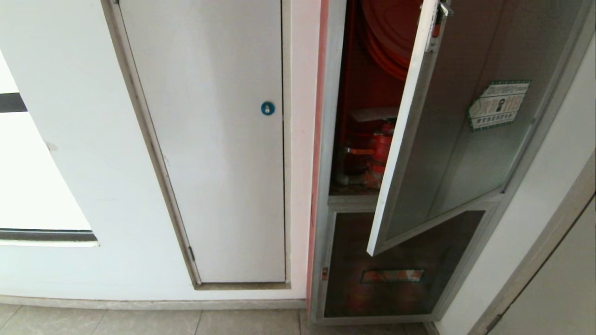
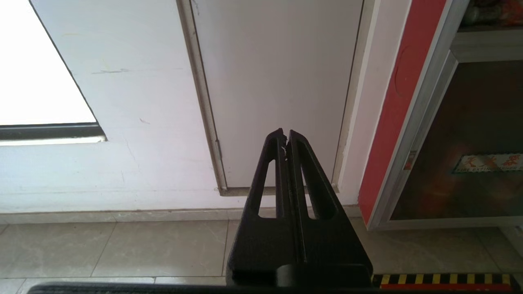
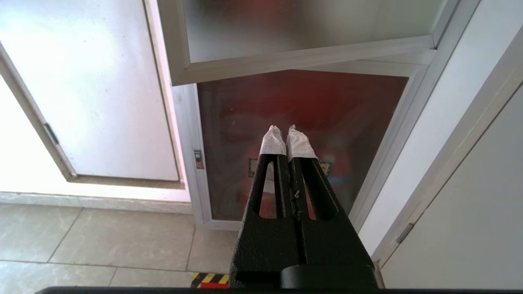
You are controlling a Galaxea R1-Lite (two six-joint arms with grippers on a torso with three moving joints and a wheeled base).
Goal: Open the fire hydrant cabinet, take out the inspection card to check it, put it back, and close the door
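The fire hydrant cabinet (image 1: 326,139) stands with its door (image 1: 465,153) swung partly out, hinged on the right. The smoked-glass panel carries a green-edged sticker (image 1: 498,104), and a small red latch (image 1: 436,30) sits on its free edge. Through the gap I see a red hose reel (image 1: 386,32) and a red valve (image 1: 379,149). A pale flat sheet (image 1: 372,114) lies above the valve; I cannot tell whether it is the inspection card. Both arms hang low, outside the head view. The left gripper (image 2: 285,132) is shut and empty, facing the white door. The right gripper (image 3: 284,128), with taped tips, is shut and empty below the door's bottom edge (image 3: 302,61).
Under the open door is a smaller dark panel with a lettered label. Left of the cabinet a plain white door (image 1: 223,163) has a blue round lock (image 1: 267,108). A grey door frame (image 1: 549,246) stands at the right. Grey floor tiles (image 1: 139,321) run along the wall.
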